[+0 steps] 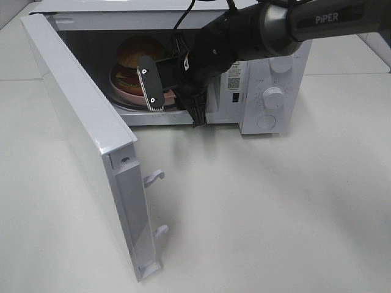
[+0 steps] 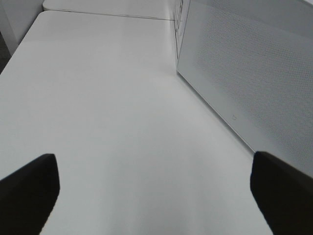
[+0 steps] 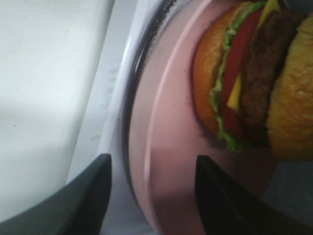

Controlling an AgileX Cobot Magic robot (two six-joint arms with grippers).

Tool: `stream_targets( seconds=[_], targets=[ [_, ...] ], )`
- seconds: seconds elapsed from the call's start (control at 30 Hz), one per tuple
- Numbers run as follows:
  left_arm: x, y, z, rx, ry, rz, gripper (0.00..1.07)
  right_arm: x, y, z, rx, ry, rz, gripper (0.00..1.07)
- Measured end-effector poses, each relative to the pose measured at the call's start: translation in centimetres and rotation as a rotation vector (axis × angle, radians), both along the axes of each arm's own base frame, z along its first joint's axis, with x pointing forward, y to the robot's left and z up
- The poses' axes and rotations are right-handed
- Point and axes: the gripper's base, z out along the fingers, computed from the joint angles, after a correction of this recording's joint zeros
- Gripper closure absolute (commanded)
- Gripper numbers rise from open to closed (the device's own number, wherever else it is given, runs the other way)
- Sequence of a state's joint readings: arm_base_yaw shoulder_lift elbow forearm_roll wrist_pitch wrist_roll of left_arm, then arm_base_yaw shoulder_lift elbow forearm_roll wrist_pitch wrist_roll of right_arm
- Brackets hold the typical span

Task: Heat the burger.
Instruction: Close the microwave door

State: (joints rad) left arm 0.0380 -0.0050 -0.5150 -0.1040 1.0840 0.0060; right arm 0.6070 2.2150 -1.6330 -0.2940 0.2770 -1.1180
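Note:
The burger point(image 1: 139, 55) stands on a shallow pink plate point(image 1: 122, 90) inside the open microwave point(image 1: 278, 73). In the right wrist view the burger point(image 3: 254, 73) shows its bun, lettuce, tomato, cheese and patty, set back on the plate point(image 3: 171, 122). My right gripper point(image 1: 174, 97) reaches into the microwave's mouth. Its fingers straddle the plate's near rim, and the right gripper point(image 3: 154, 196) is open with a gap on both sides. My left gripper point(image 2: 156, 196) hangs wide open over bare table, holding nothing; it is out of the exterior view.
The microwave door point(image 1: 79, 122) swings out to the left toward the front, and its perforated panel point(image 2: 254, 73) stands close beside my left gripper. Knobs point(image 1: 273, 96) sit on the microwave's right panel. A glass turntable point(image 3: 129, 98) lies under the plate.

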Motion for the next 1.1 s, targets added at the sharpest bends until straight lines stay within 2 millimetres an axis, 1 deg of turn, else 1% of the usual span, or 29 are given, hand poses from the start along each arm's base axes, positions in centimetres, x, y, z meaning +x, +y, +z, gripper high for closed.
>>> stream_targets(
  seconds=[0.13,0.17,0.23,0.27,0.3,0.37,0.4,0.43,0.47,0.53,0.63,0.7,0.73,0.8,0.9,0.97,1.0,1.03,1.07,1.1],
  targets=[
    [0.0,0.0,0.0,0.0,0.0,0.0,0.09,-0.6,-0.3,0.2,0.005,0.006,-0.005,0.57],
    [0.0,0.0,0.0,0.0,0.0,0.0,0.09,-1.1,-0.6,0.1,-0.003,0.02,-0.005,0.57],
    [0.0,0.0,0.0,0.0,0.0,0.0,0.09,-1.3,-0.7,0.0,-0.008,0.026,-0.005,0.57],
    [0.0,0.0,0.0,0.0,0.0,0.0,0.09,-2.1,-0.9,-0.3,-0.02,0.043,0.002,0.56],
    [0.0,0.0,0.0,0.0,0.0,0.0,0.09,-2.1,-0.9,-0.3,-0.02,0.043,0.002,0.56],
    [0.0,0.0,0.0,0.0,0.0,0.0,0.09,-3.3,-1.3,-0.2,-0.029,0.057,0.011,0.54],
    [0.0,0.0,0.0,0.0,0.0,0.0,0.09,-3.3,-1.3,-0.2,-0.029,0.057,0.011,0.54],
    [0.0,0.0,0.0,0.0,0.0,0.0,0.09,-4.1,-1.6,0.3,-0.029,0.058,0.016,0.52],
    [0.0,0.0,0.0,0.0,0.0,0.0,0.09,-4.1,-1.6,0.3,-0.029,0.058,0.016,0.52],
    [0.0,0.0,0.0,0.0,0.0,0.0,0.09,-5.6,-2.5,0.8,-0.033,0.066,0.023,0.5],
    [0.0,0.0,0.0,0.0,0.0,0.0,0.09,-6.0,-2.8,1.0,-0.036,0.07,0.023,0.5],
    [0.0,0.0,0.0,0.0,0.0,0.0,0.09,-7.7,-4.0,1.3,-0.048,0.088,0.023,0.5],
    [0.0,0.0,0.0,0.0,0.0,0.0,0.09,-7.7,-4.0,1.3,-0.048,0.088,0.023,0.5],
    [0.0,0.0,0.0,0.0,0.0,0.0,0.09,-8.9,-4.9,1.8,-0.052,0.094,0.023,0.5],
    [0.0,0.0,0.0,0.0,0.0,0.0,0.09,-9.3,-5.2,1.9,-0.051,0.096,0.021,0.5],
    [0.0,0.0,0.0,0.0,0.0,0.0,0.09,-10.8,-6.3,2.9,-0.014,0.107,-0.026,0.5],
    [0.0,0.0,0.0,0.0,0.0,0.0,0.09,-10.8,-6.3,2.9,-0.014,0.107,-0.026,0.5],
    [0.0,0.0,0.0,0.0,0.0,0.0,0.09,-11.1,-6.5,3.2,0.0,0.11,-0.043,0.5],
    [0.0,0.0,0.0,0.0,0.0,0.0,0.09,-11.8,-7.0,3.7,0.043,0.121,-0.094,0.5],
    [0.0,0.0,0.0,0.0,0.0,0.0,0.09,-11.8,-7.0,3.7,0.043,0.121,-0.094,0.5]
  ],
)
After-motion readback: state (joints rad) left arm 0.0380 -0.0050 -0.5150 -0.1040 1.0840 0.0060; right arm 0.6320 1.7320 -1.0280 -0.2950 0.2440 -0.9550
